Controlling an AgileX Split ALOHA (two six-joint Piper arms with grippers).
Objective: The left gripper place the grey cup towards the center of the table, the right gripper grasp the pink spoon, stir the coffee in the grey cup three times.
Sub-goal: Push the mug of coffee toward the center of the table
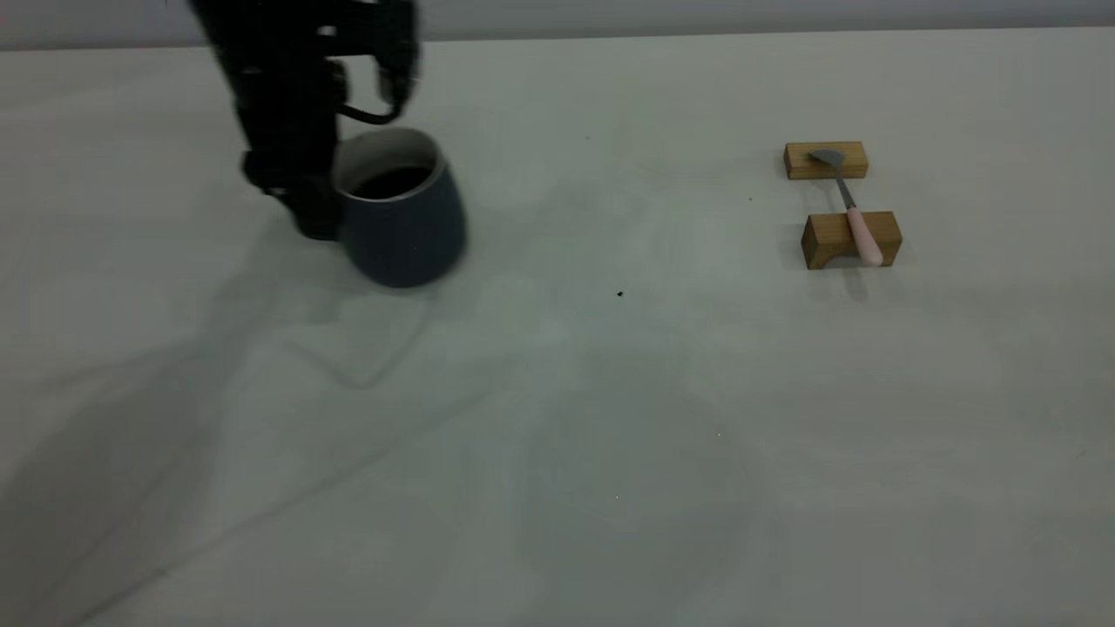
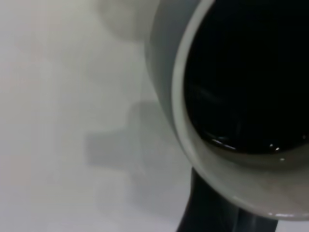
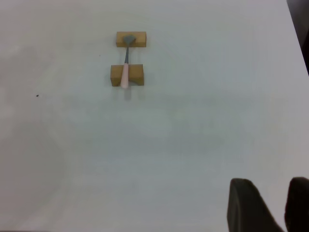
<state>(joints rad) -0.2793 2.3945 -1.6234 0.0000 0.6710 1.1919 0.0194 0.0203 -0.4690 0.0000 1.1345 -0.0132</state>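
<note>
The grey cup (image 1: pixel 402 213) is standing upright on the table (image 1: pixel 557 453), well to the left of the table's middle, and the coffee (image 1: pixel 392 181) is lying dark and glossy below the white rim. Judged from its thick wall and broad base, the cup is likely rigid, fairly heavy with liquid, smooth-glazed and breakable, so any jerk or tilt is risking a spill; the loop handle, on the side facing away from the table's middle, looks the soundest place to take hold. The left gripper (image 1: pixel 315 222) is reaching down from above and pressing close against that side of the cup, its fingers pointing at the table; whether its jaws are clamped on the handle or merely beside it, I cannot tell, since the handle is hidden behind the arm. In the left wrist view the cup's rim (image 2: pixel 193 145) is filling the right part of the frame, close under the camera. Well to the right of the cup, the pink spoon (image 1: pixel 852 213) is bridging two wooden blocks (image 1: pixel 851 238), bowl on the far block, handle across the near one; it looks light, stiff and slim, best pinched at the handle. The right gripper (image 3: pixel 268 205) is hovering well short of the spoon, jaws apart.
</note>
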